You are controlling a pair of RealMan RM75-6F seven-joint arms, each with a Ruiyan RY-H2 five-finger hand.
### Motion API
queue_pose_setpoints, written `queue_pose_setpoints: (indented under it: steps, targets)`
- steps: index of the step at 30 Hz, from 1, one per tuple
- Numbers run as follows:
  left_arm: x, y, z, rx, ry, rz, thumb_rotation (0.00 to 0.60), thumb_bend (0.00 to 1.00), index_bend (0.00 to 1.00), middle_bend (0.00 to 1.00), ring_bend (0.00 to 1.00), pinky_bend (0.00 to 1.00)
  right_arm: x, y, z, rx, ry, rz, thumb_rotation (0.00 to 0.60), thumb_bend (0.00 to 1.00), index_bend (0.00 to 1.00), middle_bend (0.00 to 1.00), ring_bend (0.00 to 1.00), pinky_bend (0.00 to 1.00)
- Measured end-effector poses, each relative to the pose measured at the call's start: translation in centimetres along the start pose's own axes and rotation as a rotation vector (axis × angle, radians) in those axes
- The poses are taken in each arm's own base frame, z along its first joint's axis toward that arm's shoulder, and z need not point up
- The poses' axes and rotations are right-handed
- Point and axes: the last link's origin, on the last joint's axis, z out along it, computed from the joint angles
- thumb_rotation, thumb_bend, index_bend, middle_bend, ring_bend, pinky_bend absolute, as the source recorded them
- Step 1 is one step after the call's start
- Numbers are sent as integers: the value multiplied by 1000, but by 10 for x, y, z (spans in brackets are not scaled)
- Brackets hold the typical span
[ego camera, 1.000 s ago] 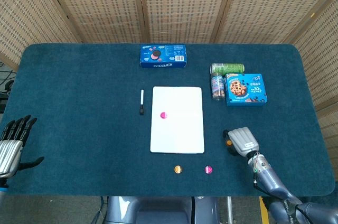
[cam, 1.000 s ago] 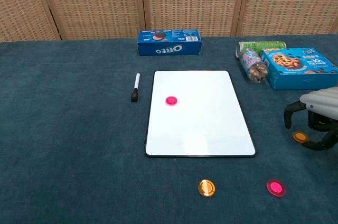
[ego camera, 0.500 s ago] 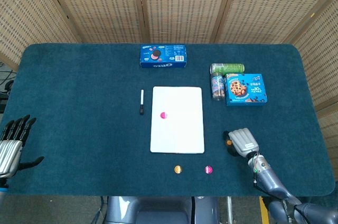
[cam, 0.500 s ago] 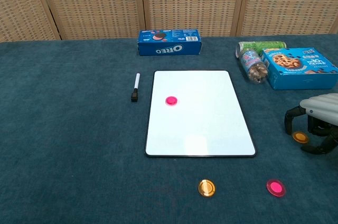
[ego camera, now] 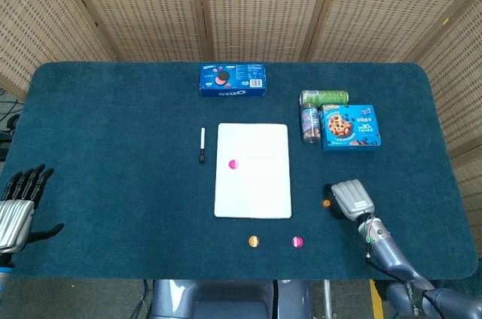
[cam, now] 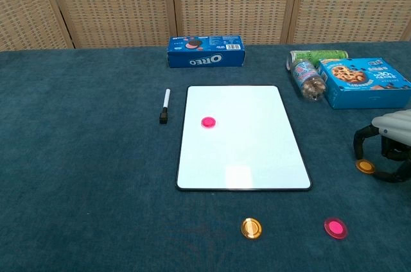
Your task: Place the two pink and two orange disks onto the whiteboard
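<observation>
The whiteboard (ego camera: pixel 253 171) (cam: pixel 241 137) lies mid-table with one pink disk (ego camera: pixel 233 164) (cam: pixel 208 122) on it. Near the front edge, on the cloth, lie an orange disk (ego camera: pixel 254 241) (cam: pixel 251 228) and a second pink disk (ego camera: pixel 297 241) (cam: pixel 334 227). Another orange disk (ego camera: pixel 327 202) (cam: pixel 365 166) lies to the right of the board. My right hand (ego camera: pixel 351 200) (cam: pixel 390 145) hovers over it with curled fingers on either side, holding nothing. My left hand (ego camera: pixel 16 210) is held above the table's left front edge, fingers apart and empty.
A black-capped marker (ego camera: pixel 202 145) (cam: pixel 164 106) lies left of the board. An Oreo box (ego camera: pixel 233 80) (cam: pixel 206 52) sits behind it. At the back right are a green can (ego camera: pixel 324 98), a small bottle (ego camera: pixel 309 123) (cam: pixel 306 80) and a blue cookie box (ego camera: pixel 350 127) (cam: pixel 363 82).
My right hand has shifted slightly right and toward the front, uncovering more of the orange disk beside it. The disks, the board and my left hand have not moved.
</observation>
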Motion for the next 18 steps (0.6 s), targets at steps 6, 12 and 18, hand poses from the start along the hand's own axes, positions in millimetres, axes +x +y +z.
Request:
queue_pose_setpoints:
  steps: [6,12,18]
  targets:
    - [0,0,0,-1,-2,1,600,0,0,0,0,0,-3,3,0,-6,-9,1,600,369,399,969,1000,1000]
    - [-1,1,0,-1,-3,2,600,0,0,0,0,0,-5,1,0,4,-12,15,600,414,488,971,1000,1000]
    - [-1,1,0,0,-4,2,600,0,0,0,0,0,-6,-4,1,18,-18,60,600,416,508,972,1000,1000]
